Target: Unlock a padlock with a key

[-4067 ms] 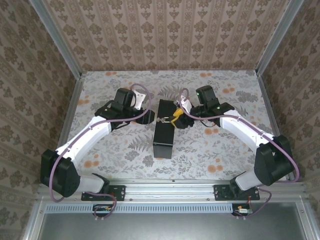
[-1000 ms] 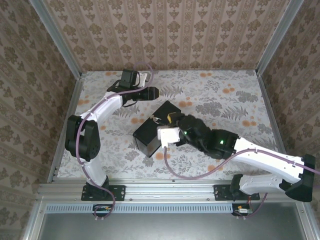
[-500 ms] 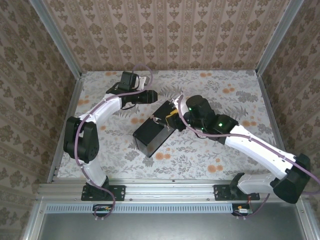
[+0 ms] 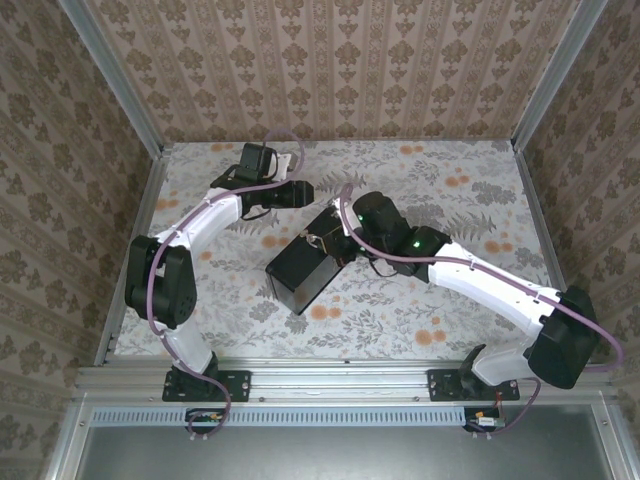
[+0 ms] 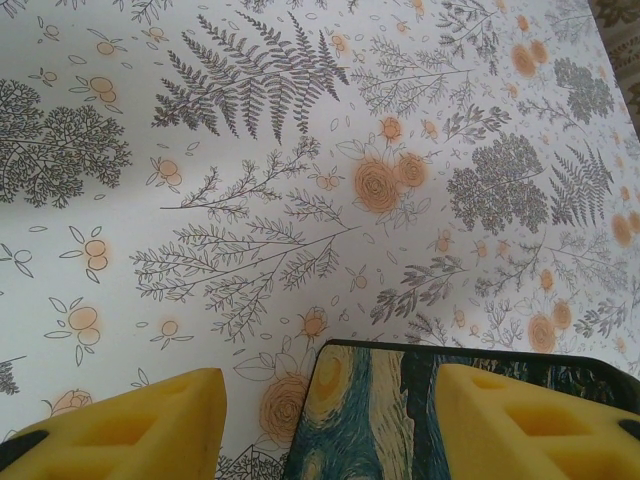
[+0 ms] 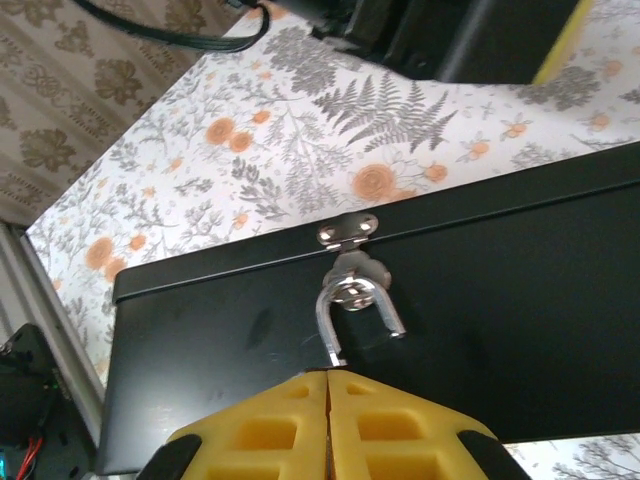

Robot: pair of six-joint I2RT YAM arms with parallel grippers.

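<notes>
The dark box (image 4: pixel 300 265) lies at an angle mid-table; its black side (image 6: pixel 520 300) faces my right wrist camera. The padlock (image 6: pixel 325 318) hangs by its metal shackle from the hasp (image 6: pixel 347 230). One shackle leg ends free, and the other runs down to my right gripper (image 6: pixel 328 376). That gripper's yellow pads are shut tight together against the leg. The padlock's body is hidden behind the pads. The key is out of view. My left gripper (image 5: pixel 325 425) is open at the box's far corner, with the blue-and-yellow painted lid (image 5: pixel 380 410) beyond its empty pads.
The floral table (image 4: pixel 450 200) is walled in on three sides by patterned panels. A metal rail (image 4: pixel 345 372) runs along the near edge. The left arm's black wrist (image 6: pixel 470 40) sits just beyond the box in the right wrist view.
My right arm is still at the box's right side, and its gripper has shut at the padlock. The left arm has moved away from the box, which has been turned to an angle.
</notes>
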